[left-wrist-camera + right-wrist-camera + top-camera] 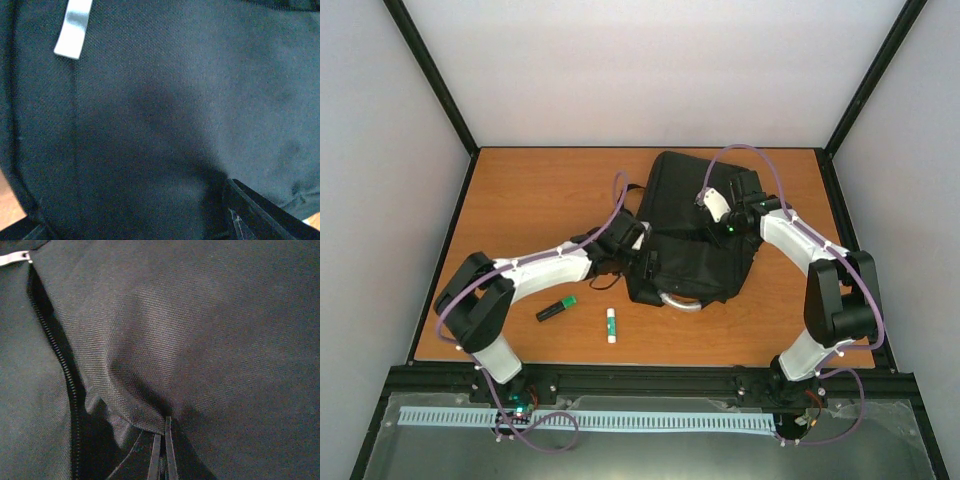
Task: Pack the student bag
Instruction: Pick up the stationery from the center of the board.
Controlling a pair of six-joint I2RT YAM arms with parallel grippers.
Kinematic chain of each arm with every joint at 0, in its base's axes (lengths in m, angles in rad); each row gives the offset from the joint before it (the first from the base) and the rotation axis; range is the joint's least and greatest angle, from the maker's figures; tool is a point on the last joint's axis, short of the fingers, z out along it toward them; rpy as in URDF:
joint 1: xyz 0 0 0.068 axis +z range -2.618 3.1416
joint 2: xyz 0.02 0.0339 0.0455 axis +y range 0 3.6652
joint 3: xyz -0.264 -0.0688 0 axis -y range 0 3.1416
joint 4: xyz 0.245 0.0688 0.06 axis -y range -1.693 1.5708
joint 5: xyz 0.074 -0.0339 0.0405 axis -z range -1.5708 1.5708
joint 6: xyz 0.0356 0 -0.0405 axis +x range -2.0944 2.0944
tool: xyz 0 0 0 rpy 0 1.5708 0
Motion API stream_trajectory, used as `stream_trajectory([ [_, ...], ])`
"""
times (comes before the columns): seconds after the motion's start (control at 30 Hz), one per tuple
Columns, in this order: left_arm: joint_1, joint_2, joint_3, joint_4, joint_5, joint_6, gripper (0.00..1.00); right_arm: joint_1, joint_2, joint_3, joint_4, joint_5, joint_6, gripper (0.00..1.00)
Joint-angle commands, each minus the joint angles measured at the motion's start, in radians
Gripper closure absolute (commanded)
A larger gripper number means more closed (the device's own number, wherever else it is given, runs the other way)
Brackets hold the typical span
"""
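Your big black cloth student bag (pixel 695 230) lies mid-table, toward the far side of the brown wooden table (pixel 540 190). Your right gripper (pixel 162 440) is pressed together on a fold of the bag's cloth beside the open black zip (pixel 70 380), likely to lift the flap. Your left gripper (pixel 626 250) is spread wide at the bag's left side, holding nothing. A green-and-black marker pen (pixel 557 309) and a white glue stick (pixel 611 324) lie nearer you. No writing can be read.

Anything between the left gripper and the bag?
Nothing visible. The left gripper is open right at the bag's left side; black fabric fills its wrist view. The right gripper is shut on a fold of the bag beside the zip. The marker and glue stick lie apart, nearer the bases.
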Motion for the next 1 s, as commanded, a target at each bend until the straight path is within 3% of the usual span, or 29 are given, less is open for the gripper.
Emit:
stream_trajectory([
  [0.0,-0.021,-0.128,-0.045,-0.133,-0.157,-0.075,0.27,0.009,0.004,0.025,0.019,-0.044,0.005,0.97],
  [0.27,-0.029,-0.379,-0.198,-0.362,-0.227,-0.262,0.28,0.009,-0.007,0.026,0.020,-0.051,0.005,0.97],
  [0.57,-0.148,-0.507,-0.319,-0.488,-0.215,-0.369,0.34,0.010,0.000,0.027,0.016,-0.072,0.007,0.97],
  [0.67,-0.199,-0.500,-0.319,-0.500,-0.225,-0.385,0.37,0.009,-0.002,0.028,0.015,-0.075,0.008,0.97],
  [0.97,-0.353,-0.287,-0.211,-0.574,-0.340,-0.422,0.37,0.010,-0.009,0.027,0.012,-0.075,0.011,0.97],
])
